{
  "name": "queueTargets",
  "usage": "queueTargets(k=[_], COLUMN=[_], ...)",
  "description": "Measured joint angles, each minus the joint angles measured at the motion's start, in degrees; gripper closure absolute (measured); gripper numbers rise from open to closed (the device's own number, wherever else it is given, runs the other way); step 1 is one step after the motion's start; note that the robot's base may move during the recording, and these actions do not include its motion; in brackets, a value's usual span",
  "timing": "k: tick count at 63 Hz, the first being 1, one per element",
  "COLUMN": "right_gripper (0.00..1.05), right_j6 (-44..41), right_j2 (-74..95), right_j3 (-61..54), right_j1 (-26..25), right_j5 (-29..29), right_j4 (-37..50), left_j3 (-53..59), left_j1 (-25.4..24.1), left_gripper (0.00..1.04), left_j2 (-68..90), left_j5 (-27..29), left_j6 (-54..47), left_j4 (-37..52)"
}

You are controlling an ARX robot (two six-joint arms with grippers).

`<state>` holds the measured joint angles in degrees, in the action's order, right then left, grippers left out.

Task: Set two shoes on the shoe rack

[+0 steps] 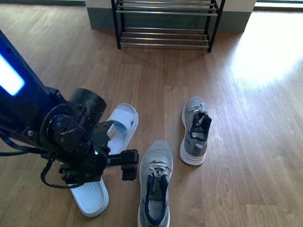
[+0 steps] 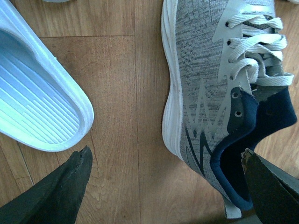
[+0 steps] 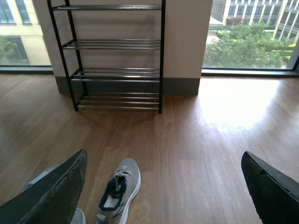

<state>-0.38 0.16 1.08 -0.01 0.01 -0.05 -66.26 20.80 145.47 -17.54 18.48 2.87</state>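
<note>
The nearer grey knit sneaker (image 1: 155, 184) is seen lying upright on the wooden floor (image 1: 246, 179), its toe turned toward the shoe rack (image 1: 165, 23), laces tied and navy lining exposed at the collar. The second grey sneaker (image 1: 195, 132) is set a little beyond that nearer sneaker and to its right, apart from it, toe likewise toward the rack. One pale blue slide (image 1: 91, 198) lies to the left of the nearer sneaker, close beside it but not touching, partly covered by the left arm. The other slide (image 1: 122, 124) lies beyond and to the left of the nearer sneaker. The rack, black-framed with chrome rod shelves, stands well beyond the nearer sneaker against the base of the wall. All four shoes are on the floor. The left gripper (image 2: 166, 154) is held low over the nearer sneaker's left side, released and spread wide. One of its fingers (image 2: 60, 196) is seen over bare floor by the slide's heel, and the other by the sneaker's navy collar. Whether that finger touches the shoe cannot be told. The right gripper (image 3: 164, 153) is shown only in its own wrist view, released and wide apart, grasping nothing and facing the rack.
</note>
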Motion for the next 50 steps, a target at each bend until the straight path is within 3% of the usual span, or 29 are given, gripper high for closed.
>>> queueTargets(k=[23, 50], right_gripper=[0.09, 0.09], right_j6=[0.00, 0.00], right_j2=[0.00, 0.00], right_j3=[0.00, 0.00], right_j1=[0.00, 0.00], right_j5=[0.00, 0.00], right_j4=[0.00, 0.00], left_j3=[-9.92, -17.09], left_j1=[2.62, 3.17], left_gripper=[0.09, 0.09], left_j2=[7.39, 14.75], left_j5=[-5.40, -7.85], left_j6=[-2.34, -1.68], left_j4=[-3.48, -4.28])
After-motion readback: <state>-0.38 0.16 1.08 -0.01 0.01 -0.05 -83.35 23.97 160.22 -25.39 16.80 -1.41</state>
